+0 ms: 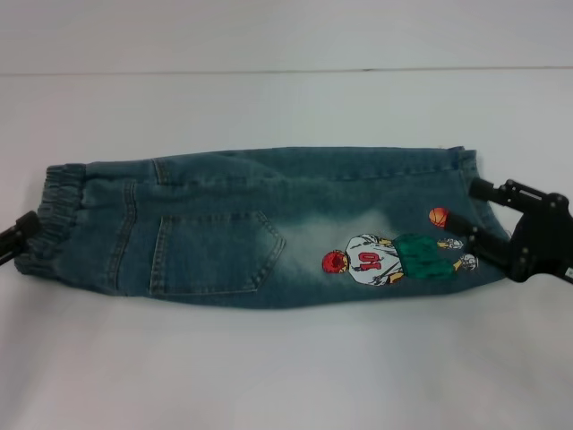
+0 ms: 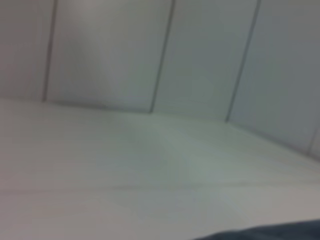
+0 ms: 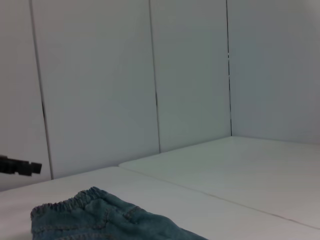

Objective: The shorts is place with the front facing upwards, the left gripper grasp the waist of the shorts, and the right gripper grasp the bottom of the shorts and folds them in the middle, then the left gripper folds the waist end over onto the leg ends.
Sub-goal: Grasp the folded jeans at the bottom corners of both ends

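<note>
Right black two-fingered tool, spread open at leg hems of blue-green denim shorts; left tool at waistband, state unclear. Lengthwise fold looks done; waist-over-hems next.

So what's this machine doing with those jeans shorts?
It is folding them. The shorts lie on the white table, already folded lengthwise, back pocket and cartoon print showing. The right tool sits open at the leg ends; the left tool is beside the elastic waist.
</note>
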{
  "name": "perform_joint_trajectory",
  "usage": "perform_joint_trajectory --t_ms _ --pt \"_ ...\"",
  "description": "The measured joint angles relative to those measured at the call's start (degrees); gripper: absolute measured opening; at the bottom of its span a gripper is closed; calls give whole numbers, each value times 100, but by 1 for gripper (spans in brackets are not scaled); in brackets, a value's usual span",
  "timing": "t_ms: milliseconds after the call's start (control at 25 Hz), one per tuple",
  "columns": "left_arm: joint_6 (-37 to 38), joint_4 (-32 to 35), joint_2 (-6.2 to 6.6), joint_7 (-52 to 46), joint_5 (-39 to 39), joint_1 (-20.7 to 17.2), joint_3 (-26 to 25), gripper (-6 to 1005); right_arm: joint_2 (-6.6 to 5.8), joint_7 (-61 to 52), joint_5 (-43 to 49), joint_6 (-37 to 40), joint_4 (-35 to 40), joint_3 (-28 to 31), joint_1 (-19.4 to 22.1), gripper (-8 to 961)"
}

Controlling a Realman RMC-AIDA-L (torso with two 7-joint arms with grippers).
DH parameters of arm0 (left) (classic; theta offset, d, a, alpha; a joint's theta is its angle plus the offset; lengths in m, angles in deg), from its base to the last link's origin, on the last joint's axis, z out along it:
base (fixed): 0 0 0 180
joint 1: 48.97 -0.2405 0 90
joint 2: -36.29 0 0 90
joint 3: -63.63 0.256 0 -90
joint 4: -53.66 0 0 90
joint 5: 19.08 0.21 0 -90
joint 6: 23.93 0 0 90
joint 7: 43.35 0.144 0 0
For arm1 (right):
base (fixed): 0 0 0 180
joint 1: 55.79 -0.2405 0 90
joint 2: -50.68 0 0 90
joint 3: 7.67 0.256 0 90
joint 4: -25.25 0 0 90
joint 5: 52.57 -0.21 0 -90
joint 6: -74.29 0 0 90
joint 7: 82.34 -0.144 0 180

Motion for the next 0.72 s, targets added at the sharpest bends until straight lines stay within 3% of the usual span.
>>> perform_joint_trajectory --t_ms 320,520,720 --pt "-725 84 76 255 649 115 106 830 -2 104 -5 39 -154 20 -1 615" --pt "-686 127 173 328 1082 115 105 830 -11 106 -6 55 -150 22 3 616" --pt "-658 73 183 418 1380 165 123 829 -9 72 -6 58 -124 22 6 618"
